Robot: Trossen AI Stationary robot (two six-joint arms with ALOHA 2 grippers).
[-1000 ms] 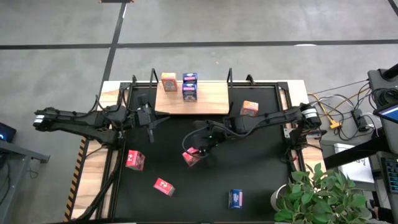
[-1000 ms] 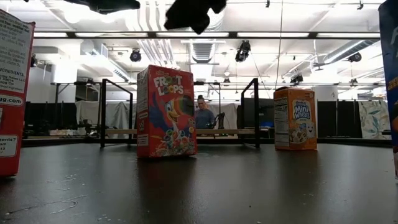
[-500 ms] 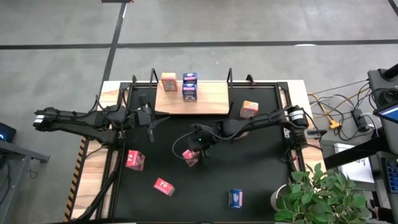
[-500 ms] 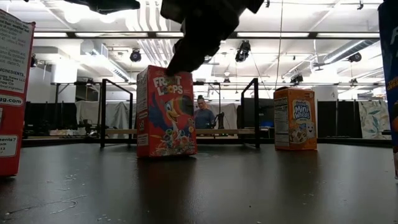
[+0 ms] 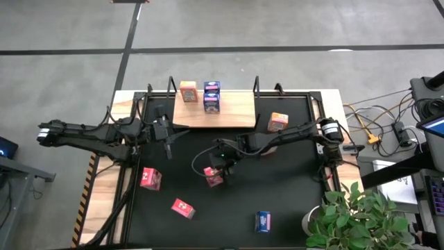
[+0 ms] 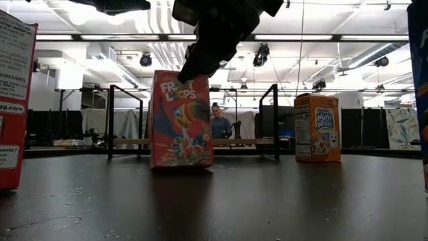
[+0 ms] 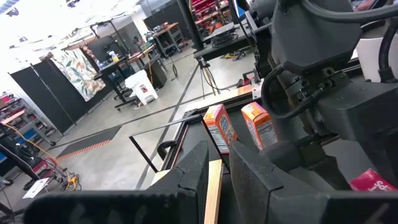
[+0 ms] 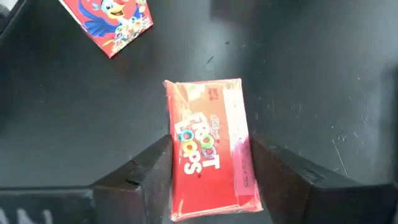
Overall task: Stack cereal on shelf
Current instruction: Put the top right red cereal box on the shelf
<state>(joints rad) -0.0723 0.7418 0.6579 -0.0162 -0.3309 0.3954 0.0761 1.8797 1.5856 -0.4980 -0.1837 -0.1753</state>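
A red cereal box (image 5: 214,176) stands upright mid-mat, and it also shows in the low view (image 6: 182,120) and the right wrist view (image 8: 208,143). My right gripper (image 5: 216,167) reaches down-slant from the right and is shut on the box's upper end. The shelf (image 5: 232,112), a light-wood board with black posts, lies at the far edge. An orange box (image 5: 188,91) and two blue boxes (image 5: 211,97) stand on it. My left gripper (image 5: 168,141) hovers open and level near the shelf's left end, holding nothing. My right gripper pinches the red box between its two fingers (image 8: 152,171), on two opposite upright faces near the top end (image 8: 186,186). The fingers slant down from the table's right side. The box stays upright with its base (image 6: 182,165) on the mat.
Loose boxes stand on the black mat: orange (image 5: 278,121) by the shelf's right end, two red (image 5: 150,178) (image 5: 183,208) at near left, and blue (image 5: 263,221) at the near edge. A potted plant (image 5: 354,219) stands off the near right corner. Cables lie to the right.
My right gripper has come down and toward the table's left, onto the red box, and its fingers now stand at the box's top. The box has turned a little about its upright while staying on the mat.
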